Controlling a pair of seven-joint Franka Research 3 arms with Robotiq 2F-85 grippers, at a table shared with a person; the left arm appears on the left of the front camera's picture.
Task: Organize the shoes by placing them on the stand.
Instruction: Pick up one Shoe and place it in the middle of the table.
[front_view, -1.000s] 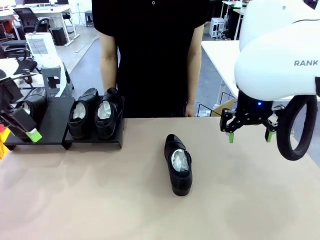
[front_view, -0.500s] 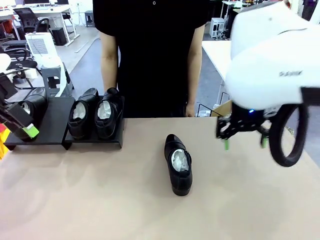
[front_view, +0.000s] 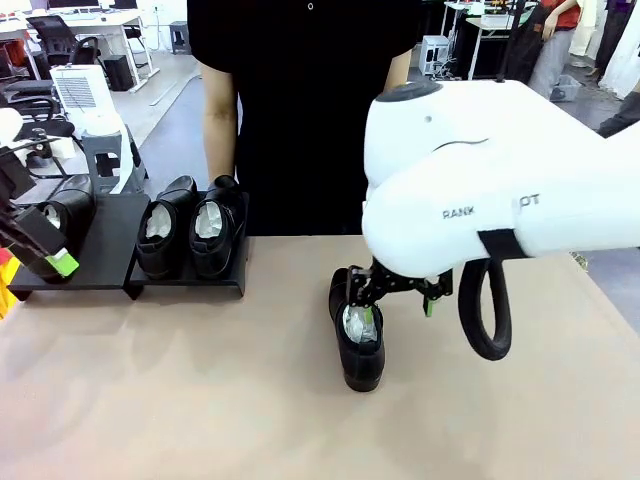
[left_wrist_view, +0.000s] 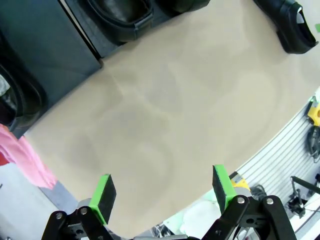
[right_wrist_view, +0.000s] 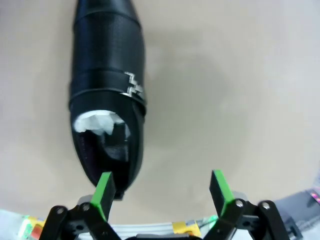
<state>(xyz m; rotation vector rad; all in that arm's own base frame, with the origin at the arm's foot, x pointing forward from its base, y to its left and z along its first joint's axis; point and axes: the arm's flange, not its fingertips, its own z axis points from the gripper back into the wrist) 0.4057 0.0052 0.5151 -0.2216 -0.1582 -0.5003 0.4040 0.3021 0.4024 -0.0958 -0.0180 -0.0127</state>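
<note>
Right pincer (front_view: 392, 296), spread wide and empty, hangs over the lone shoe's (front_view: 357, 330) heel.

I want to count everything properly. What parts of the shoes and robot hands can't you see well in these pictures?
- Front view: the right gripper hides part of the instep of the shoe on the table, and the white right arm hides part of that gripper.
- Front view: the picture's left edge cuts off the left gripper, which covers part of the leftmost shoe on the stand.

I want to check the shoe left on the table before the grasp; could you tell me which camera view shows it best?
The right wrist view: the shoe lies close below the open right gripper, with paper stuffing and strap plain. The front view has its instep partly hidden by the gripper. The left wrist view catches just its heel end at the corner.
</note>
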